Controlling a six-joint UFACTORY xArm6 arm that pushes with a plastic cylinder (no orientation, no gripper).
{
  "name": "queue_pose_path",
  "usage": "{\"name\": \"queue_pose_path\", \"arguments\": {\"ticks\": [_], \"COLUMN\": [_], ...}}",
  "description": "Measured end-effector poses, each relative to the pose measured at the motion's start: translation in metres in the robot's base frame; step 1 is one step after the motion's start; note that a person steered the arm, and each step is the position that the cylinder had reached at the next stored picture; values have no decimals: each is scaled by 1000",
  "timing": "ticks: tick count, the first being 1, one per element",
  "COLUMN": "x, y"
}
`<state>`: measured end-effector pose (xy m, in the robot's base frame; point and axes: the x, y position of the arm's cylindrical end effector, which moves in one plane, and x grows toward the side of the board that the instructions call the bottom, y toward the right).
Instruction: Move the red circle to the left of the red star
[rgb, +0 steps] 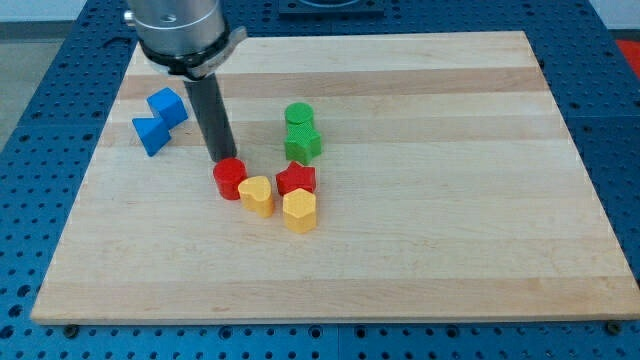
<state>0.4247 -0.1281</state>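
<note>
The red circle (229, 178) sits on the wooden board, left of centre. The red star (297, 179) lies to its right, with a yellow heart-shaped block (257, 195) between and slightly below them. My tip (220, 160) is at the circle's upper left edge, touching or almost touching it. The dark rod rises from there to the arm's grey housing at the view's top.
A yellow hexagon block (300, 211) sits just below the red star. Two green blocks (301, 131) stand above the star. Two blue blocks (158, 119) lie at the view's left. The board's edge (320, 318) runs along the bottom, over a blue perforated table.
</note>
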Motion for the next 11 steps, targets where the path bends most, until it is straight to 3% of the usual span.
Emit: {"name": "queue_pose_path", "arguments": {"ticks": [1, 3, 4, 8, 11], "x": [5, 24, 52, 30, 29], "y": [13, -88, -93, 4, 24]}}
